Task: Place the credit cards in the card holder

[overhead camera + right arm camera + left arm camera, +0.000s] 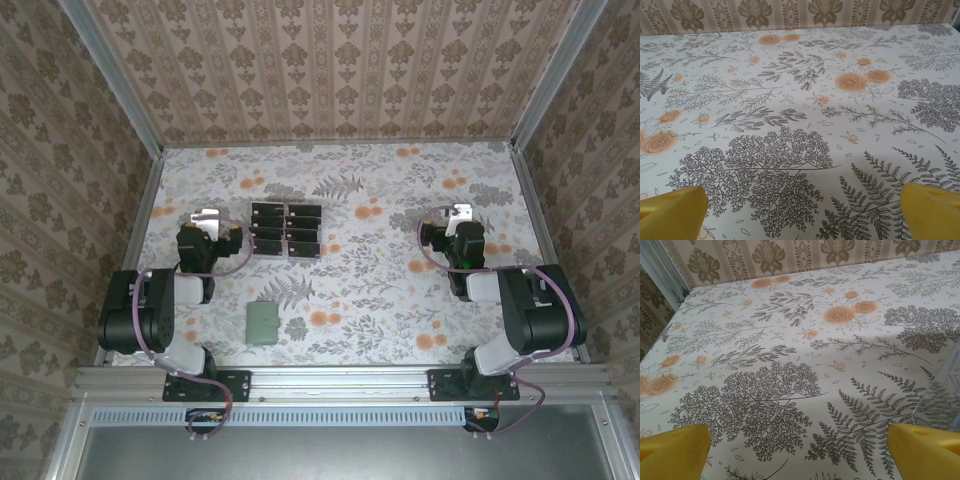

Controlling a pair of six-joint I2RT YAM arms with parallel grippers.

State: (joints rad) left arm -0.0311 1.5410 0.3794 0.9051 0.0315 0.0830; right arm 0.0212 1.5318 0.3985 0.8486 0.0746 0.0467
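Credit cards [286, 229] are stood in a clear rack [946, 390] beside the left gripper [207, 222]; the card holder [264, 323] is laid nearer the arms. That gripper and the right gripper [455, 218] are held wide open, empty. A thin card may be dropped if pinched badly.

Small thin black rectangular credit cards [268, 228] and a flat sage-green soft card holder [264, 324] on the table [400, 290].
The credit cards sit in two side-by-side columns left of centre; the card holder lies closed, well apart, nearer the near edge.
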